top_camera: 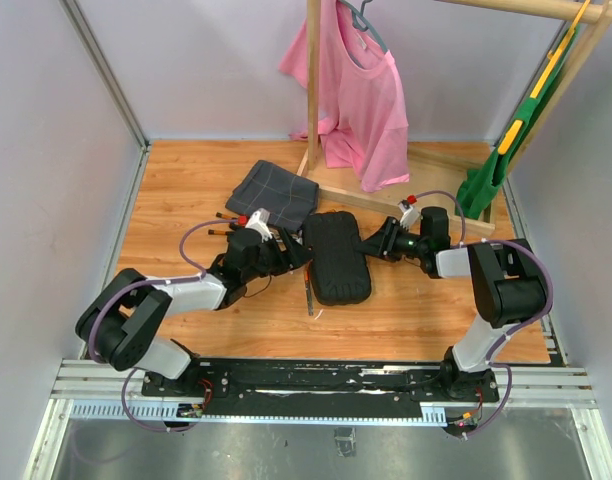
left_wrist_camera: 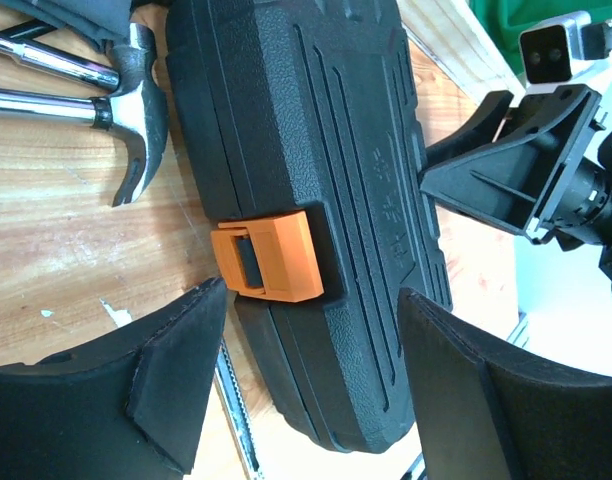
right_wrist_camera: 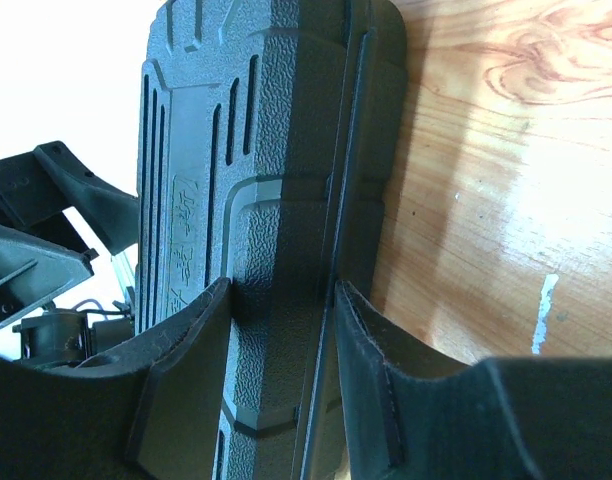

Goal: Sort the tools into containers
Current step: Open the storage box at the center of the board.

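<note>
The black tool case (top_camera: 337, 258) lies closed in the middle of the wooden table, its orange clasp (left_wrist_camera: 266, 260) facing my left arm. My left gripper (left_wrist_camera: 311, 300) is open, and its fingers (left_wrist_camera: 176, 385) straddle the clasp edge without touching the case (left_wrist_camera: 316, 150). My right gripper (right_wrist_camera: 281, 300) is shut on the opposite long edge of the case (right_wrist_camera: 276, 150), one pad on the lid and one at the seam. A steel hammer head (left_wrist_camera: 136, 110) and other tool shafts (left_wrist_camera: 41, 55) lie on the wood left of the case. A slim metal tool (top_camera: 308, 290) rests along the case's left side.
A dark grey checked cloth (top_camera: 276, 192) lies behind the tools. A wooden rack base (top_camera: 386, 200) with a hanging pink shirt (top_camera: 361, 100) stands at the back, and a green item (top_camera: 491, 170) hangs at the right. Both arms (top_camera: 201, 290) lie low beside the case.
</note>
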Motion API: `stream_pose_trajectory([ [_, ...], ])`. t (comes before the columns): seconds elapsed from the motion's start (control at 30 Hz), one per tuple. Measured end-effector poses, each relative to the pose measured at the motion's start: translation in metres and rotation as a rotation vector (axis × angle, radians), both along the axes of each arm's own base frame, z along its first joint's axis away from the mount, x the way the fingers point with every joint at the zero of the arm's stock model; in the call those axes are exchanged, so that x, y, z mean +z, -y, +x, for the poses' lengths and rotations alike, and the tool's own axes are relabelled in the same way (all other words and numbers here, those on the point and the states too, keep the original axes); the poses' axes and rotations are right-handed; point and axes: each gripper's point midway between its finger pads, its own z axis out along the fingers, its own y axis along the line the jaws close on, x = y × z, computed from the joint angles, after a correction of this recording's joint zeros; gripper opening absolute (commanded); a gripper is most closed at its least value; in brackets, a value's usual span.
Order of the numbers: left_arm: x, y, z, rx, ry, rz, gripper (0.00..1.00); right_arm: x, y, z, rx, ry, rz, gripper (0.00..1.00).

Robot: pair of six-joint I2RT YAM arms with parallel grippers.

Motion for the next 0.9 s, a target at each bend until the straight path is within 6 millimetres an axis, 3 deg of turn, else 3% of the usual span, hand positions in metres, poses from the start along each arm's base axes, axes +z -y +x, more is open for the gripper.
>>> stream_pose_trajectory([
  [0.37, -0.019, 0.000, -0.010, -0.009, -0.039, -0.129, 0.82, 0.000, 0.000, 0.000, 0.000, -0.007, 0.008, 0.31],
  [0.67, -0.005, 0.013, -0.006, -0.045, 0.004, -0.251, 0.91, 0.000, 0.001, 0.000, -0.001, -0.007, 0.008, 0.31],
  [0.9, -0.010, 0.013, -0.003, -0.039, 0.000, -0.263, 0.96, 0.000, 0.001, 0.000, -0.001, -0.008, 0.008, 0.31],
])
